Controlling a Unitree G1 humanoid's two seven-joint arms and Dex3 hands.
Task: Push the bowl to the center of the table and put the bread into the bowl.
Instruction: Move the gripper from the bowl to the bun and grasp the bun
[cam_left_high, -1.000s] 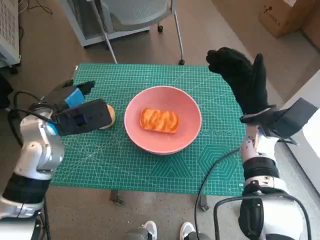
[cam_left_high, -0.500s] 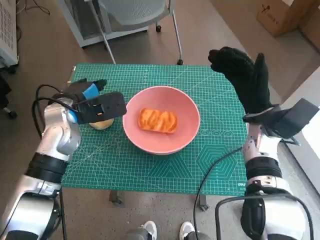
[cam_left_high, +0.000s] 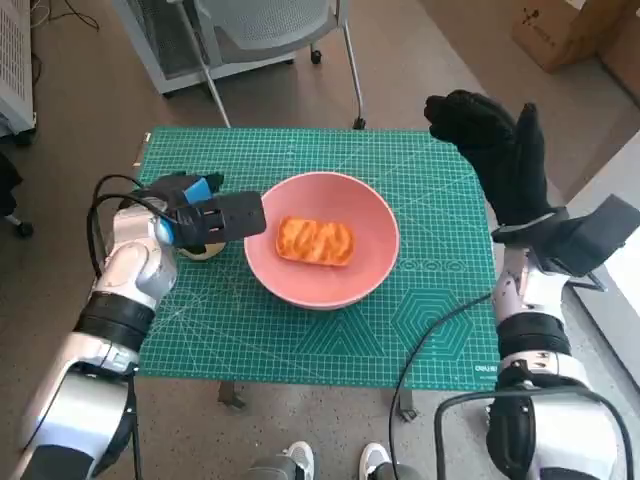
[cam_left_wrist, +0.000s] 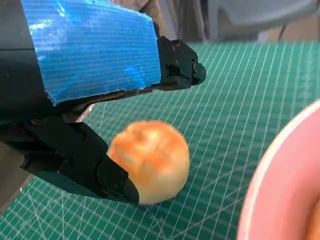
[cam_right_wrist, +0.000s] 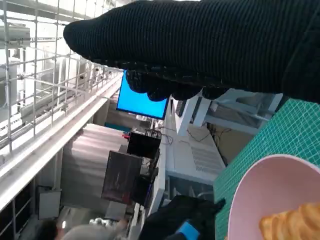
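The pink bowl (cam_left_high: 322, 240) sits mid-bench with a bread slice (cam_left_high: 315, 241) inside. The left hand (cam_left_high: 205, 217) cups a round bun (cam_left_wrist: 149, 160) beside it — whether gripped, I cannot tell. The right hand (cam_left_high: 495, 150) hangs raised, fingers spread, holding nothing.

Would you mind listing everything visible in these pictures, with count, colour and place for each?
Bowl: one, pink, near the middle of the table.
Bread slice: one, orange-brown, lying inside the bowl.
Bread roll: one, golden, on the mat beside the bowl, under the left hand.
Cutting mat: one, green with a white grid, covering the table.
Chair: one, grey, on the floor beyond the table.
Cardboard box: one, brown, on the floor at far right.
Shoes: two, white, a person's, at the near table edge.
Left hand: one, black with blue tape, over the roll.
Right hand: one, black glove, raised over the table's far right corner, holding nothing.
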